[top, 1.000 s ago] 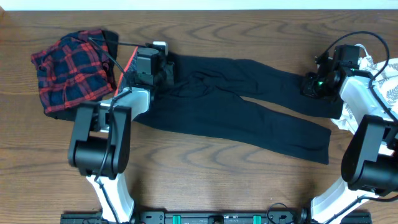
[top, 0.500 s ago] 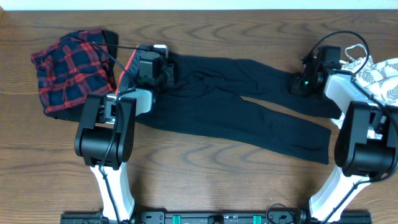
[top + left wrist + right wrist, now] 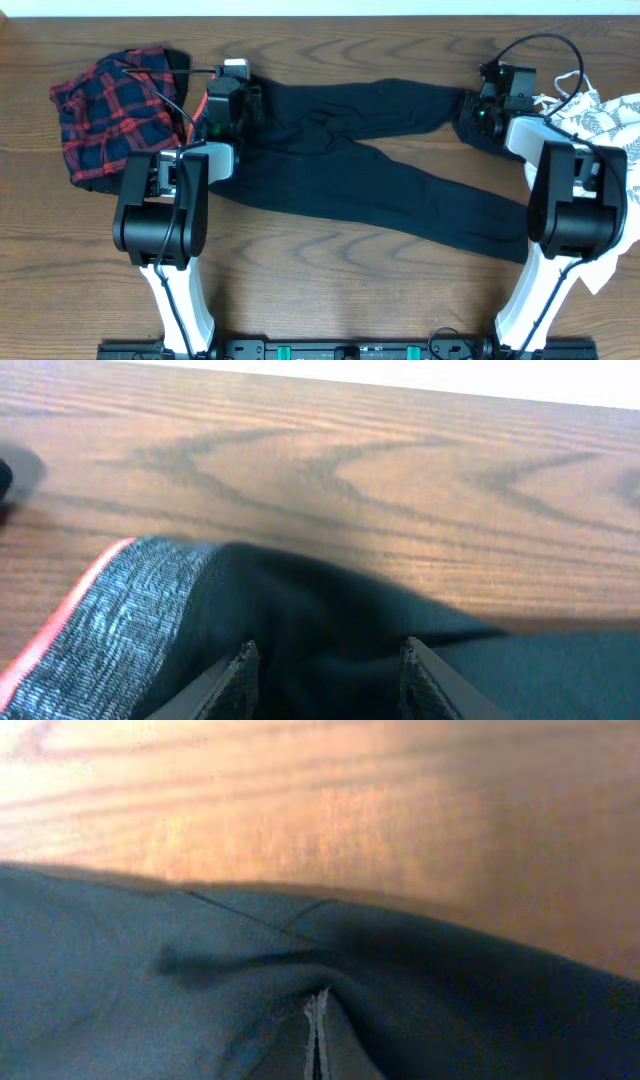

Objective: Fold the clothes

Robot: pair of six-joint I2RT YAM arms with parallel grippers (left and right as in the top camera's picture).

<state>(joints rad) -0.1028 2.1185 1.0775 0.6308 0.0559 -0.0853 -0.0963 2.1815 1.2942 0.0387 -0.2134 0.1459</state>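
Observation:
Long black leggings (image 3: pixel 380 180) lie spread across the middle of the table, legs running right. Their grey waistband with a coral edge (image 3: pixel 110 630) shows in the left wrist view. My left gripper (image 3: pixel 232 95) sits at the waist end, and its fingers (image 3: pixel 240 665) stand apart with a thick fold of black fabric filling the gap (image 3: pixel 328 652). At the end of the upper leg, my right gripper (image 3: pixel 478 108) is shut, and dark cloth (image 3: pixel 150 1000) is pinched at the tips (image 3: pixel 318 1005). The lower leg lies flat, ending near the right arm.
A red-navy plaid piece (image 3: pixel 110 115) lies crumpled at the far left, close beside the left gripper. A white leaf-print top (image 3: pixel 612 118) lies at the right edge, behind the right arm. Bare wooden table (image 3: pixel 350 290) shows in front of the leggings.
The right gripper has pulled the upper leg's end up and to the left, toward the far edge. The left gripper has shifted the waistband slightly up and left.

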